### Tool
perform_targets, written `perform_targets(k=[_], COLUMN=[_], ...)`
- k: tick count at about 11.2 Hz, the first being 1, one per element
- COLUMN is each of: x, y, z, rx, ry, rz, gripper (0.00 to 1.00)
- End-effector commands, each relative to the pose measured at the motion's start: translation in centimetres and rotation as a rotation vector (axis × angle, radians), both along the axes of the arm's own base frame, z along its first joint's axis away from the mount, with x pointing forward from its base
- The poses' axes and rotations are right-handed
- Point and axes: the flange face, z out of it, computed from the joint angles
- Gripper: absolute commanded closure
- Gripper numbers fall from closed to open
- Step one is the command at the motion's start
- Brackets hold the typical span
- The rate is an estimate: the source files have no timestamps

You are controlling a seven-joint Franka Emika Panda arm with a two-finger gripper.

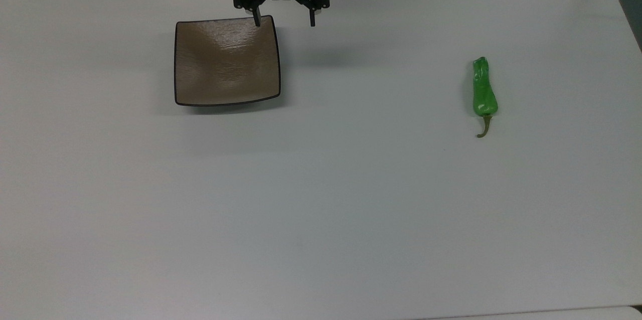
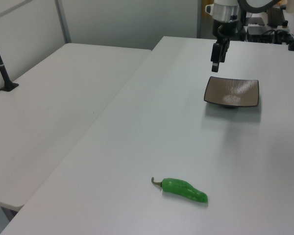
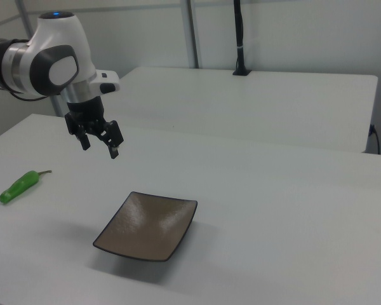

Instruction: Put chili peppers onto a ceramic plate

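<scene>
The chili pepper (image 1: 484, 88) has not been picked up yet, so the whole task is still ahead. Going across the top view from its left: the square ceramic plate (image 1: 226, 61) sits bare on the white table (image 1: 321, 199); the gripper (image 1: 285, 23) hangs above the plate's far corner, fingers spread and holding nothing; the pepper lies well apart toward the top view's right.

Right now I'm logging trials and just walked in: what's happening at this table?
The gripper hangs open and empty in the air near the plate's far edge in the top view. The plate has nothing on it. The pepper lies untouched on the table, well off toward the top view's right, so placing it on the plate has not begun.
</scene>
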Motion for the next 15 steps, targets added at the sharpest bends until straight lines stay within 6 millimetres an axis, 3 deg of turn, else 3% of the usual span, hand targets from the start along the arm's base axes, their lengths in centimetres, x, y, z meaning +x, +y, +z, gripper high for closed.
perform_targets(k=[1,5,6,9,11,12,15], x=[0.2,0.7,0.6,1.5,1.2,1.8,2.5], y=[0.1,0.8,2.0,1.2,1.9,2.0,2.2], z=[0.7,0.2,0.2,-0.6,-0.7,-1.9,-1.4], rx=[-0.015,-0.013,-0.015,-0.031,-0.033,-0.035,-0.037], ry=[0.025,0.009,0.002,-0.022,-0.010,-0.002,-0.014], rz=[-0.004,0.008,0.030,0.022,0.036,0.037,0.036], gripper=[0.00,0.00,0.00,0.00,0.00,0.00,0.00])
